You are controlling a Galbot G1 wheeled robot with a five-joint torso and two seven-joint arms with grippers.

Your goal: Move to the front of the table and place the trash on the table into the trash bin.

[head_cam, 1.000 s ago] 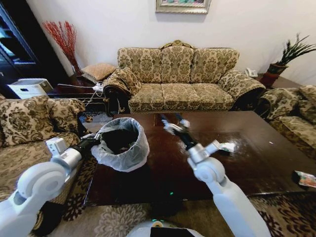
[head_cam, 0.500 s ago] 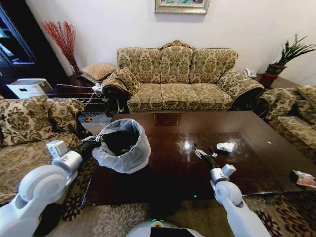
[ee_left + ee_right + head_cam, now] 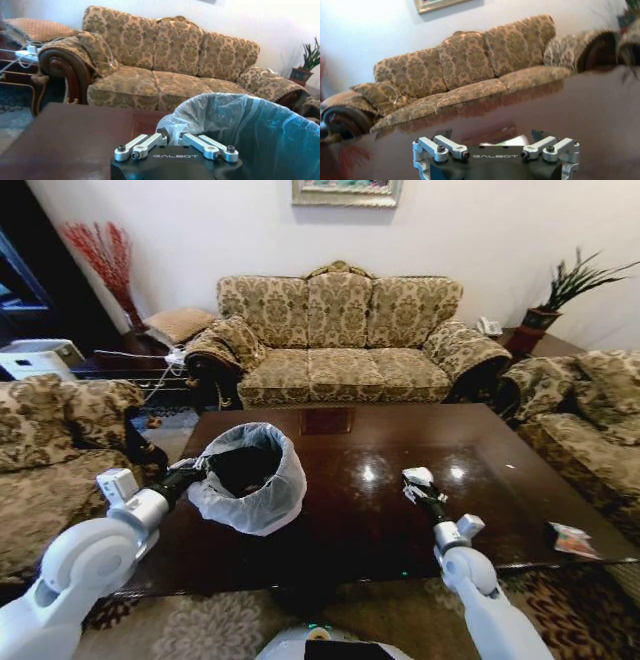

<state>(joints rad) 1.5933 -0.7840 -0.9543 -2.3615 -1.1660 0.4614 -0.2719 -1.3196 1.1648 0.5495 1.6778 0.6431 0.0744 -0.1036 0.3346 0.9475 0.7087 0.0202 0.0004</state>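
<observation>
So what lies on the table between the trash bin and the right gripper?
Nothing: in the head view, bare glossy tabletop runs from the trash bin to the right gripper, which is at a white scrap.

left arm point(image 3: 80, 565): white rounded shells, grey cylindrical wrist, small white box on top, black forearm end.
right arm point(image 3: 480, 600): white, slim, grey joint ball, small white-grey block at wrist, black end.
left gripper point(image 3: 172, 140): black body, white "GALBOT" lettering, silver linkage bars, black screws.
right gripper point(image 3: 495, 144): black body, same "GALBOT" mark, silver-grey brackets and links, dark bolts, dark fingertips.
base point(image 3: 325, 648): white curved cover, dark panel, small green light, near edge.
</observation>
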